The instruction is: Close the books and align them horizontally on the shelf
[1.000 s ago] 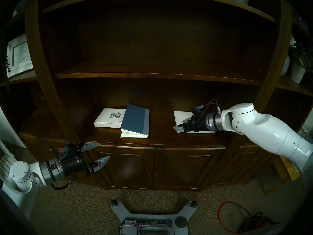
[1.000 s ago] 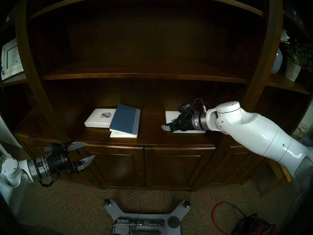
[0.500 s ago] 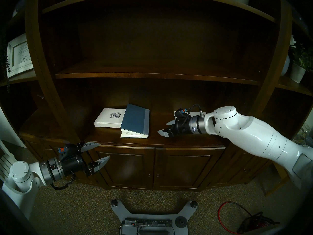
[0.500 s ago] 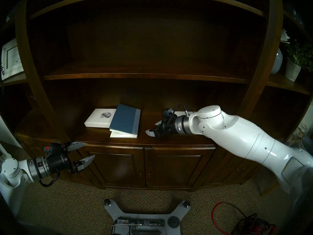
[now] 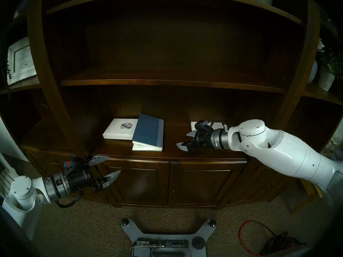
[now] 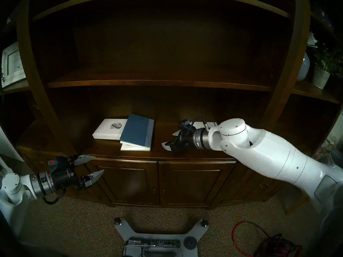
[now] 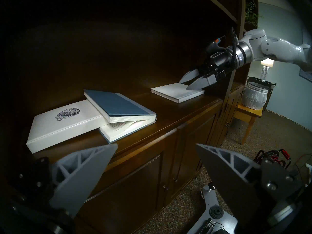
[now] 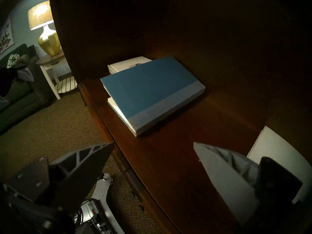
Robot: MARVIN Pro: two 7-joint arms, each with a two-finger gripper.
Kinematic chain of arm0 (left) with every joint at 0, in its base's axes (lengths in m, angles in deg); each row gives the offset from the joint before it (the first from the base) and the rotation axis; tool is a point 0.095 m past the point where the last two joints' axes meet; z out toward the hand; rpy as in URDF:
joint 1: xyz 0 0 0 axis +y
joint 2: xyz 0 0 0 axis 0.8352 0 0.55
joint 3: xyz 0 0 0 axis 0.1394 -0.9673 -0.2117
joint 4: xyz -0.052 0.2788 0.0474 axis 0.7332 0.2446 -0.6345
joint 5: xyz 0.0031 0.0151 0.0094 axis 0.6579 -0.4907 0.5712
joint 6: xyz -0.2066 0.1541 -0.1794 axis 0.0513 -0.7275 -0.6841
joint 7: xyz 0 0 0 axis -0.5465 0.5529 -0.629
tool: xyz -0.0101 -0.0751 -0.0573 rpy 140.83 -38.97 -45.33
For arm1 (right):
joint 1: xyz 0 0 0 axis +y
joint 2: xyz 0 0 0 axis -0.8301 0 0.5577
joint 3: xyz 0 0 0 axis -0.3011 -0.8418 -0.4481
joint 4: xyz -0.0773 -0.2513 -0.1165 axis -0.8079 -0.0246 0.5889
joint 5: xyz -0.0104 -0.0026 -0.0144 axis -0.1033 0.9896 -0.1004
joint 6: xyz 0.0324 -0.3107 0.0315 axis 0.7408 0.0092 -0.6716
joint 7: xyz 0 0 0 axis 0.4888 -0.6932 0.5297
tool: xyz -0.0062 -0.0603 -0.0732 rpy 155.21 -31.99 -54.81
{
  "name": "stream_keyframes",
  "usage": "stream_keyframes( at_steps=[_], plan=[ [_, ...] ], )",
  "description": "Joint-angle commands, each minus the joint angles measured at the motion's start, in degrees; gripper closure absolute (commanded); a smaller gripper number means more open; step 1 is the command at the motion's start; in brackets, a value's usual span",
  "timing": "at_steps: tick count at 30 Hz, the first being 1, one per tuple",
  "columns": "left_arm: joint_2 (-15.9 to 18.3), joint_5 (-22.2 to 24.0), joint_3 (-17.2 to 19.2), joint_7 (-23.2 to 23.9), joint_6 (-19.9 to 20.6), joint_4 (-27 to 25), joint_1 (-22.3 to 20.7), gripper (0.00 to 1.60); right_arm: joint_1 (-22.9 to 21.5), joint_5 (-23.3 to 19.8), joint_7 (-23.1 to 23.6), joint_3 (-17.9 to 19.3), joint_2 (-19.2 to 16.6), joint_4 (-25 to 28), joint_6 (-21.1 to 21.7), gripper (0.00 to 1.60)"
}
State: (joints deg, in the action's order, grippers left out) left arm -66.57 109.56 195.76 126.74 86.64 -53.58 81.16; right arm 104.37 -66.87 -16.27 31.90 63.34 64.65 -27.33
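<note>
Dark-brown wooden shelf [image 5: 172, 152] is seen carrying three hardcovers: the white speckled-oval book [image 5: 118, 129], the blue grey-spined book [image 5: 148, 130] propped half-open against it, and the plain white book [image 7: 177, 92] apart. Both the right end effector [image 5: 183, 140], above the shelf, and the left end effector [image 5: 106, 166] are spread, empty.

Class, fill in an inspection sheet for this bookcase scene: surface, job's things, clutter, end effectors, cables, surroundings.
Surface: dark wooden shelf, above cabinet doors.
Job's things: blue book half open, leaning on illustrated white book; plain white book closed, apart.
Clutter: nothing seen on the shelf.
End effectors: left end effector open, in front of the shelf edge; right end effector open, empty, over the shelf.
Cables: red cable on carpet.
Surroundings: framed picture, potted plant, lamp.
</note>
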Motion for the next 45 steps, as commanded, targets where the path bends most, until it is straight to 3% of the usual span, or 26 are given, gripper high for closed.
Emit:
stream_keyframes(
  at_steps=[1, 31, 35, 40, 45],
  plan=[
    [-0.04, 0.58, 0.71, 0.09, -0.22, -1.05, -0.54, 0.0, -0.19, -0.12, 1.34, 1.66, -2.92, 1.35, -3.06, 0.0],
    [-0.06, 0.57, 0.72, 0.1, -0.21, -1.05, -0.55, 0.0, -0.34, -0.29, 1.71, 1.26, -3.23, 1.25, -3.94, 0.0],
    [-0.57, -0.8, 0.56, -1.44, 0.1, -2.85, 0.07, 0.0, -0.37, -0.32, 1.67, 1.22, -3.24, 1.26, -3.94, 0.0],
    [0.22, -1.17, -1.32, -4.01, 1.72, -4.32, -2.24, 0.0, -0.4, -0.35, 1.64, 1.17, -3.24, 1.26, -3.9, 0.0],
    [3.44, 1.18, -4.86, -8.36, 5.86, -4.1, -6.83, 0.0, -0.45, -0.4, 1.63, 1.11, -3.22, 1.24, -3.76, 0.0]
  ],
)
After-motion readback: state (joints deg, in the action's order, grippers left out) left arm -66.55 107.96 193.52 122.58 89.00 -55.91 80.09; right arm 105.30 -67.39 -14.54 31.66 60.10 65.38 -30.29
